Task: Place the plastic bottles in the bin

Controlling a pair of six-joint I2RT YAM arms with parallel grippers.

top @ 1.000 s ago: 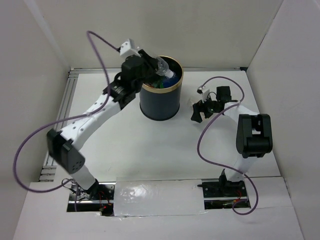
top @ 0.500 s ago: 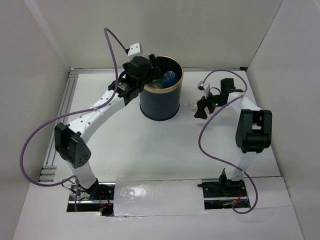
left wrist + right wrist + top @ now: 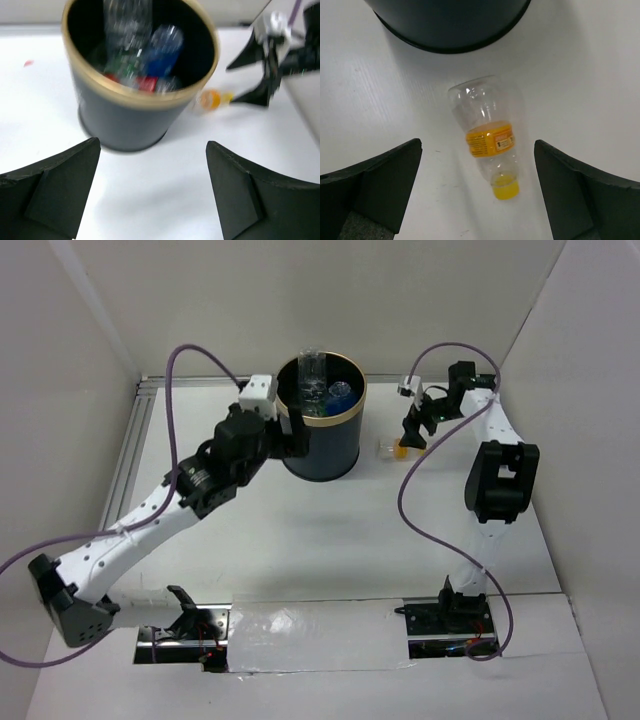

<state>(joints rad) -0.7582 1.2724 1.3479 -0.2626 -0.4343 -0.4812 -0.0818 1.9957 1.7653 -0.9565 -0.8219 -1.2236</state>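
Now yellow-capped bottle (image 3: 489, 141) is seen lying centred beneath right jaws, spread wide; long axis crosswise to closing line. Left jaws, parted and empty, farther off.

Bottles (image 3: 145, 60) inside the bin (image 3: 125, 120) are blurred from the left wrist, their labels unreadable. The right wrist picture's top edge cuts the bin; from above, the right gripper (image 3: 412, 430) seems to hide one end of the yellow-capped bottle (image 3: 387, 449).

White arms (image 3: 130, 535) with black joints (image 3: 498, 485), black wedge-shaped end effector fingers (image 3: 55, 185), looping purple cables (image 3: 400, 505).
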